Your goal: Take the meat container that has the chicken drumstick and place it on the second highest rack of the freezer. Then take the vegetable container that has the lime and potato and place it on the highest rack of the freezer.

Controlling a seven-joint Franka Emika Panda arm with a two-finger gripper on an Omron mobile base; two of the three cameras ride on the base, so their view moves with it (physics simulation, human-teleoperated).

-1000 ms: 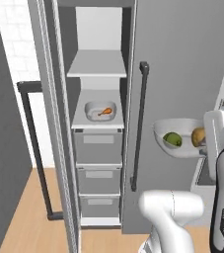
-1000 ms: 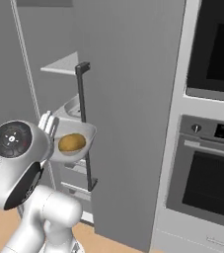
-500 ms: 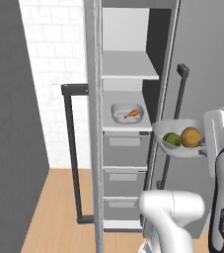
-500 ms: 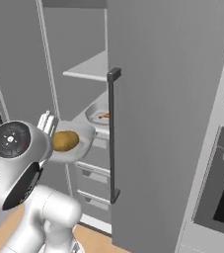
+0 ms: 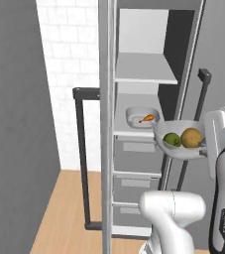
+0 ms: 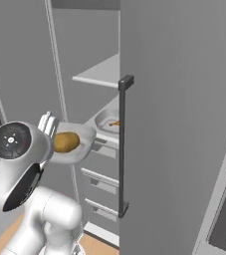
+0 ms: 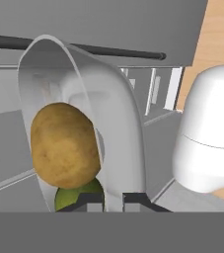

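**Left base view: vegetable container carried before the open freezer**

In the left base view we see the freezer (image 5: 148, 124) standing open, and it now sits further right and larger in the picture than half a second ago; the whole scene has shifted, so we take this as the camera moving with the base, not the things. The meat container (image 5: 142, 117) with the chicken drumstick (image 5: 146, 118) rests on the second highest rack (image 5: 134, 132), as it did before. The highest rack (image 5: 143, 69) above it is bare.

The vegetable container (image 5: 179, 147) is held up in front of the shelves, just right of the meat container, roughly level with the second rack. In it the lime (image 5: 172, 140) and the potato (image 5: 192, 138) lie touching, lime to the left. Its place against the arm matches the earlier frame.

In the hand view the gripper (image 7: 114, 198) has its fingertips pinching the container's rim (image 7: 128, 133), with the potato (image 7: 64, 144) above the lime (image 7: 76, 195). In the right base view the container (image 6: 79, 144) hangs left of the door's black handle (image 6: 123, 149).
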